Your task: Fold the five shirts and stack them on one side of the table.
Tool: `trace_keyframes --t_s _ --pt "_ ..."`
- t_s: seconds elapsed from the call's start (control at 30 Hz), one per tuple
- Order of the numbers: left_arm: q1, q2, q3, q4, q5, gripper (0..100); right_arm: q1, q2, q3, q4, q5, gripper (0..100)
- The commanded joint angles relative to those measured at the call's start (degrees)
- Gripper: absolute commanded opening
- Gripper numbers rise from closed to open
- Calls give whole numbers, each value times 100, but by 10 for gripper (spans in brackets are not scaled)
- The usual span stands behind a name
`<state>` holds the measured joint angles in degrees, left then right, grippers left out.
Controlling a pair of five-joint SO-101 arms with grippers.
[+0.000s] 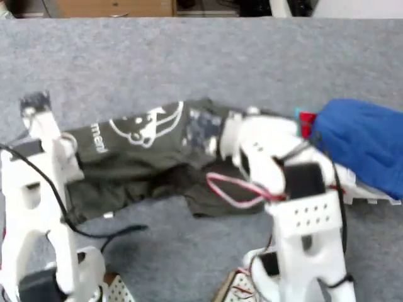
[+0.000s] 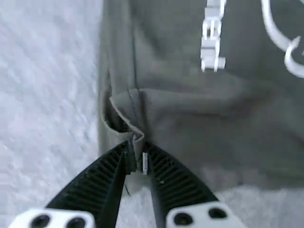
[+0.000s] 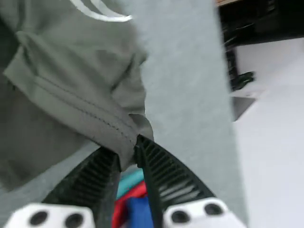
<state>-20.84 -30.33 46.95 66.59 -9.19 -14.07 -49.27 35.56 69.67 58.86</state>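
Note:
A dark olive shirt [image 1: 151, 157] with a white print lies stretched across the middle of the grey table [image 1: 189, 56]. My left gripper [image 2: 137, 159] is shut on a bunched edge of the olive shirt [image 2: 199, 109] at its left end, by the left arm [image 1: 44, 163]. My right gripper [image 3: 127, 154] is shut on a hemmed fold of the olive shirt [image 3: 61, 90] at its right end, under the right arm [image 1: 277, 163]. A blue shirt [image 1: 362, 141] lies on a pile at the right side, over red and teal cloth [image 1: 305, 121].
The grey table continues bare behind the shirt up to the far edge [image 1: 201, 19]. A red and white cable [image 1: 236, 189] loops from the right arm over the olive shirt. A black cable [image 1: 101, 234] trails from the left arm near the front.

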Motion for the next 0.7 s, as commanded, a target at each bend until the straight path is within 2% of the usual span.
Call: trace_keyframes --t_s 0.0,0.2,0.37,0.53,0.67 --pt "220 -831 853 -237 -18 19 180 -655 637 193 97 5" --pt "229 -1754 1363 -387 -9 19 532 -1288 1393 545 527 5" --pt "220 -1807 967 -9 -9 19 998 -1464 1279 668 800 5" --pt "237 -1833 281 712 0 19 980 -1464 998 1222 958 5" --pt "264 -1807 536 721 -26 19 989 -1464 1226 1213 1037 5"
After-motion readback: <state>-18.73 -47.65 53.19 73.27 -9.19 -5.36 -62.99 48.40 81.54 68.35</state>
